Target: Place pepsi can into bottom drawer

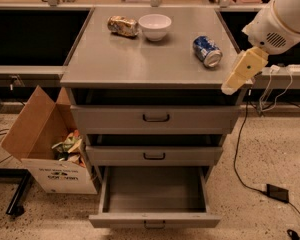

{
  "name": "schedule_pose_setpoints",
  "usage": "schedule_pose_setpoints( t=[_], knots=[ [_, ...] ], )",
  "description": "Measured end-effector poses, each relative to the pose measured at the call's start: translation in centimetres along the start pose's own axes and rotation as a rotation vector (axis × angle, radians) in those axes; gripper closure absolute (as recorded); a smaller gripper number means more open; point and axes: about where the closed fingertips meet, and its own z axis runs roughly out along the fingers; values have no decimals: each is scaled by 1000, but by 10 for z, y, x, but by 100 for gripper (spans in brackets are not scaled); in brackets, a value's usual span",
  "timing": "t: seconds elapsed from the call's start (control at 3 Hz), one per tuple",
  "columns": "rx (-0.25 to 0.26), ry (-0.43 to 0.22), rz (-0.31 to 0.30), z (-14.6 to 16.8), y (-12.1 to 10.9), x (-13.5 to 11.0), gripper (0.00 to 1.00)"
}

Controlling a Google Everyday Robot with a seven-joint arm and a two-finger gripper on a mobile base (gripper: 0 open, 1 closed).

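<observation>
The pepsi can (207,51), blue with white lettering, lies on its side on the right part of the grey cabinet top (120,59). The bottom drawer (155,220) is pulled out, and its inside holds nothing. My gripper (231,86), cream coloured on a white arm, hangs tilted down to the left over the cabinet's front right corner. It is to the right of the can and nearer the front edge, apart from it, and holds nothing that I can see.
A white bowl (155,26) and a tan dented can (123,25) sit at the back of the top. The two shallower drawers (156,118) are pushed in. A cardboard box (45,139) of rubbish stands on the floor at the left. A cable and a black adapter (277,193) lie on the floor at the right.
</observation>
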Motion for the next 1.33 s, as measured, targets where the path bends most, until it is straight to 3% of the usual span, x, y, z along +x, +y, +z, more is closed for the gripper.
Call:
schedule_pose_setpoints(
  t=[0.33,0.67,1.0,1.33],
  knots=[
    [10,-44,50,19,-35,-11,0],
    [24,-127,151,54,-93,-31,0],
    [23,-158,214,84,-120,-38,0],
    [21,-160,328,133,-142,-32,0]
  ],
)
